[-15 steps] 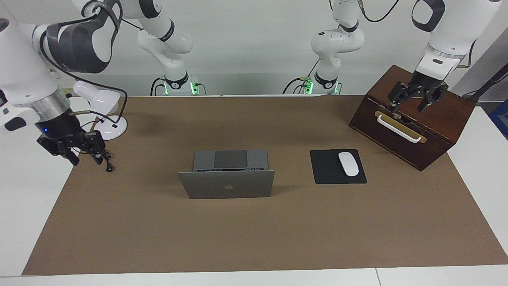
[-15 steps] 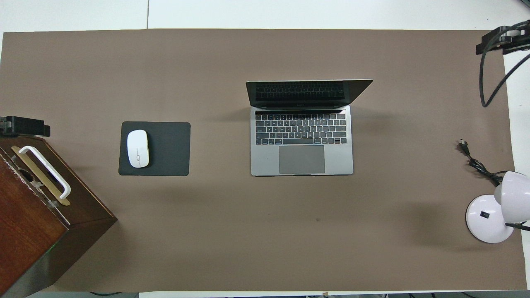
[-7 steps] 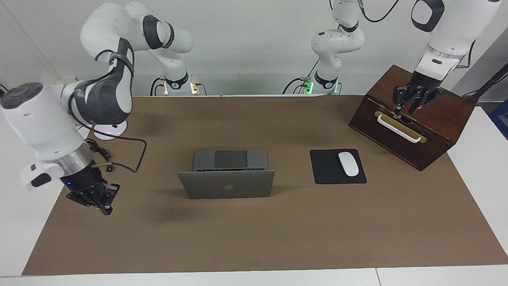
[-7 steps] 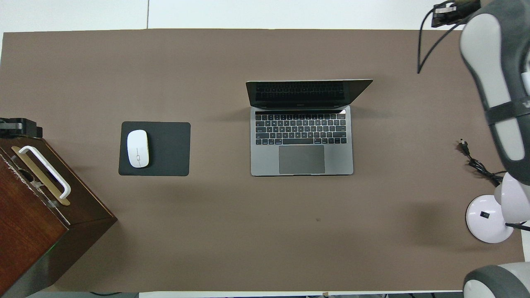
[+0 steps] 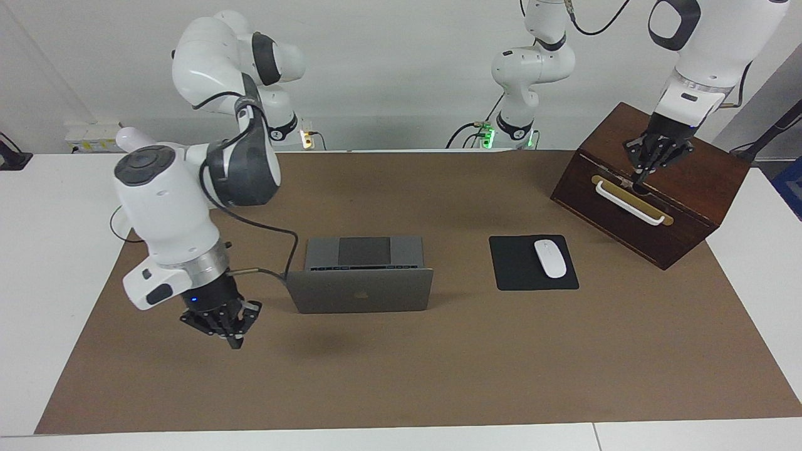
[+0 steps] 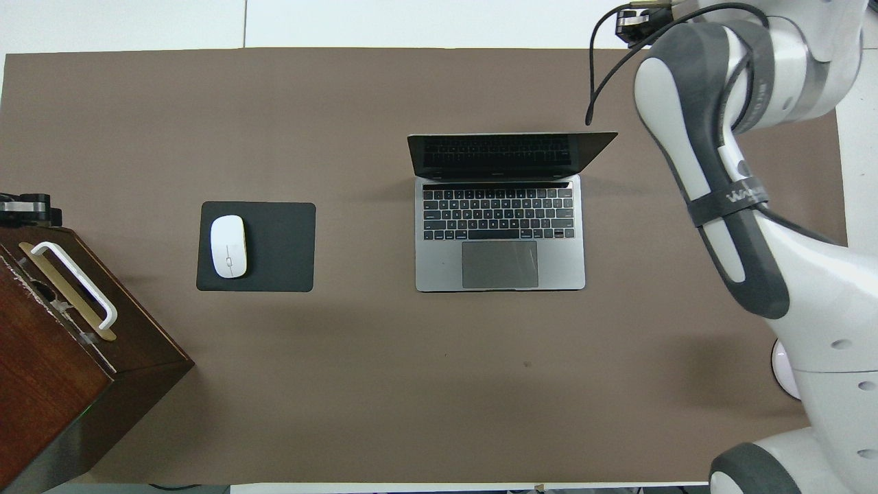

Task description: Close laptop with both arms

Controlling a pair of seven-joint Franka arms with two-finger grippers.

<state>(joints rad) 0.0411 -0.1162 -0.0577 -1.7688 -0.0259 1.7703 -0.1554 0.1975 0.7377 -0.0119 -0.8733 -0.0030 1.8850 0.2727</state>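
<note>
While the laptop [image 5: 360, 279] is left open, long side set from 9 to 3 o'clock, lid facing away from the robots, both the right gripper [image 5: 227, 327] and the left gripper [image 5: 651, 164] are shut on nothing.

Right tool [image 5: 227, 327] raised, left tool [image 5: 651, 160] raised

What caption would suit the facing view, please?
Right gripper hangs beside the open laptop; left gripper waits over the wooden box.
</note>
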